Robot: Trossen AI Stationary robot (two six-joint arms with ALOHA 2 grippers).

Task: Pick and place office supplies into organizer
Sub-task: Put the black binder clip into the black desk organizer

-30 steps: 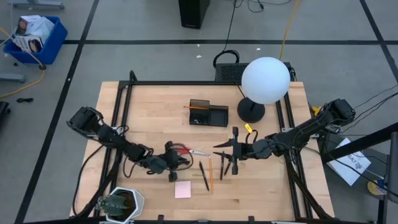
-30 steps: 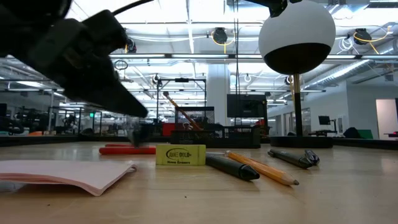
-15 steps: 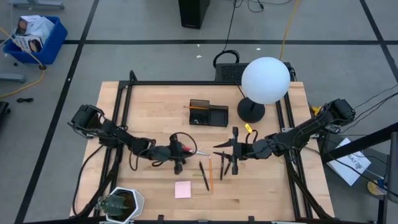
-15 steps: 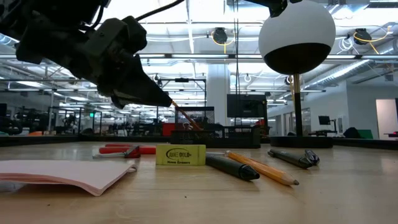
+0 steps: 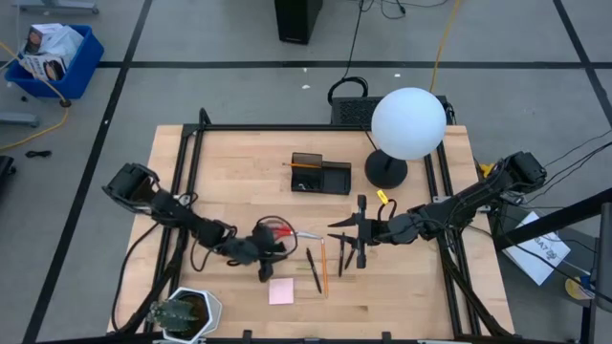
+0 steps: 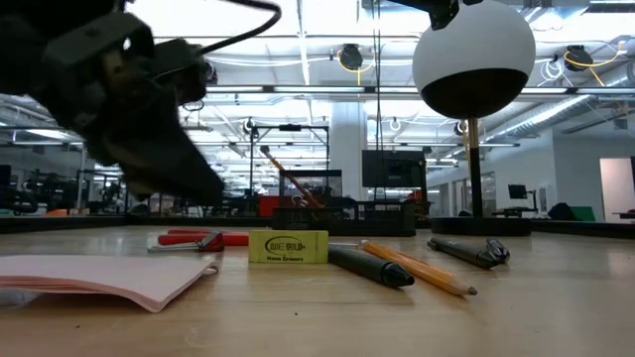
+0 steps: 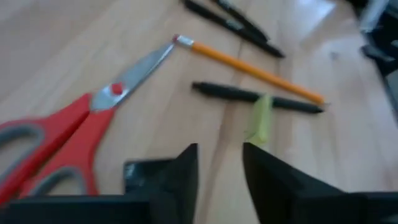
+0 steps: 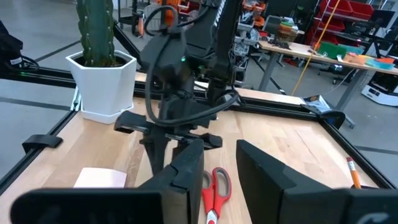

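Note:
Red-handled scissors (image 5: 279,229) lie flat on the table, also in the left wrist view (image 7: 56,146) and the right wrist view (image 8: 215,186). My left gripper (image 5: 262,254) (image 7: 219,149) hovers just near of their handles, open by a narrow gap, touching nothing. To its right lie black pens (image 5: 314,269), an orange pencil (image 5: 325,265) (image 7: 249,67) and a yellow eraser (image 6: 288,246). The pink pad (image 5: 281,290) sits near the near edge. The black organizer (image 5: 321,173) stands toward the far side. My right gripper (image 5: 347,236) (image 8: 219,149) waits open above the pens.
A lamp with a white globe (image 5: 408,122) on a round black base (image 5: 385,170) stands right of the organizer. A white planter with a cactus (image 5: 186,311) sits at the near left corner. Bare wood lies between the scissors and the organizer.
My left gripper swung toward the far-right over the scissors' handles, then drew back toward the near edge, ending roughly where it started. The right arm kept still.

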